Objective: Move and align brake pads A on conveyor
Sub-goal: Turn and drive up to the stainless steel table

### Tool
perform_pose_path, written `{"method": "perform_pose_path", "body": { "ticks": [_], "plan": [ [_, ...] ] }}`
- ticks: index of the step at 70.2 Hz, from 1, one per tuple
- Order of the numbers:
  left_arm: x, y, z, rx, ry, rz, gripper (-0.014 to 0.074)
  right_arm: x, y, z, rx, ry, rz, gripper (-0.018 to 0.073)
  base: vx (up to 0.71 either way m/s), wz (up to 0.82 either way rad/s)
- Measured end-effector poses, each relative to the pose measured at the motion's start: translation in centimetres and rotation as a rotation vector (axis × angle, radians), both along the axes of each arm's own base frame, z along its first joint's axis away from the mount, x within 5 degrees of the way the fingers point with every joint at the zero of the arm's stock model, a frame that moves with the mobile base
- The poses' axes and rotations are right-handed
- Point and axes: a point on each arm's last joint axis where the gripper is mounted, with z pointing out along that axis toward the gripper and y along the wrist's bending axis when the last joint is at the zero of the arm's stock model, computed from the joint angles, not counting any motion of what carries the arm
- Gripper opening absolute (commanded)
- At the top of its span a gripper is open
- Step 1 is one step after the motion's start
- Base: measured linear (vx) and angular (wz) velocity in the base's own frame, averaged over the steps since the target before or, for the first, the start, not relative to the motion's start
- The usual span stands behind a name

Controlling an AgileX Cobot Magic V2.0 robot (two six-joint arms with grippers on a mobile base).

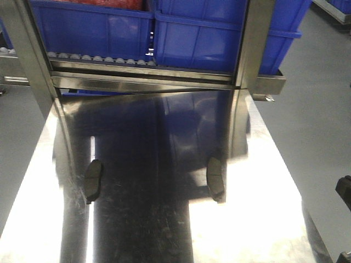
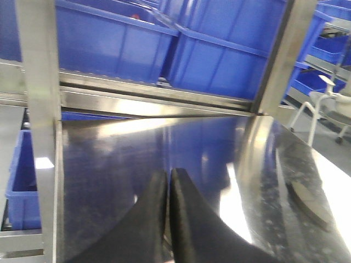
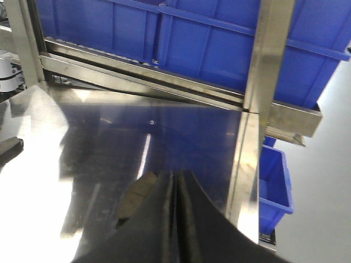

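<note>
Two brake pads lie flat on the shiny steel tabletop [image 1: 142, 230], well apart: left brake pad [image 1: 93, 178], right brake pad [image 1: 215, 178]. Left gripper [image 2: 168, 174]: fingers pressed together, holding nothing. Right gripper [image 3: 175, 174]: fingers pressed together, holding nothing. Blue bins [image 1: 93, 27] stand on the far rack.

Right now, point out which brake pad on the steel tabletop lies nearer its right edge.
The right brake pad, beside the broad glare patch. The left brake pad lies across the tabletop, nearer the left edge.
</note>
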Motion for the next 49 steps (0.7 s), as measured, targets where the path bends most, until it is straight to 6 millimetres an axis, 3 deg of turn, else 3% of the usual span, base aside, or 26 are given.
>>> {"method": "perform_pose_path", "body": {
  "ticks": [49],
  "plan": [
    [0.00,0.00,0.00,0.000,0.000,0.000,-0.0006,0.00,0.00,0.00,0.000,0.000,0.000,-0.0006,0.04,0.06]
  ]
}}
